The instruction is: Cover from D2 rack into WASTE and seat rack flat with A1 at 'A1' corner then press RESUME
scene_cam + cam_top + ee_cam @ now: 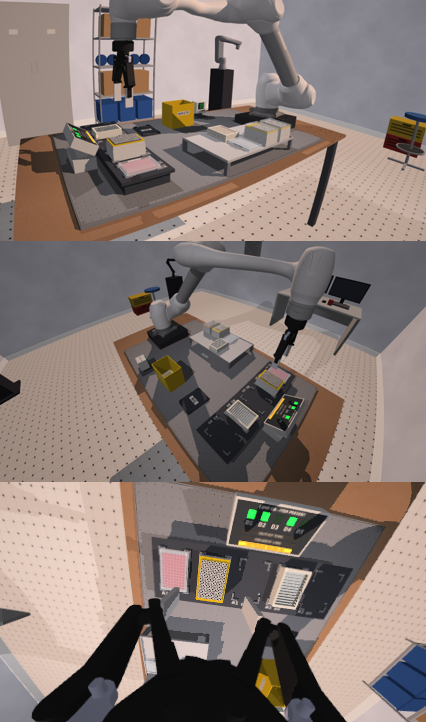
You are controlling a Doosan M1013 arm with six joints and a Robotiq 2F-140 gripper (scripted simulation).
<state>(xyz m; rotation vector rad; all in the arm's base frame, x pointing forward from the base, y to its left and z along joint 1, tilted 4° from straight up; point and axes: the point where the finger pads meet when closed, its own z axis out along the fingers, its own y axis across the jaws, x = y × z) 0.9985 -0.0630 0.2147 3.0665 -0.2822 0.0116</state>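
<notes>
My gripper [276, 360] hangs high above the table, open and empty, over the rack at D2; it also shows in the exterior view [123, 100] and the wrist view [210, 607]. The yellow-rimmed tip rack at D2 [270, 379] [125, 146] [214, 578] shows its speckled tip field, and I see no cover on it. It looks level between its brackets. The yellow WASTE bin [166, 370] [178, 114] stands upright, with a pale flat piece lying inside.
The open pink plate at D1 [279, 373] [174, 569] lies beside the rack. The ribbed reservoir is at D4 [242, 414]. The panel [284, 415] shows green lights and an orange strip. The RG nest [196, 398], the shelf with racks [222, 344] and a small key box [198, 106] stand nearby.
</notes>
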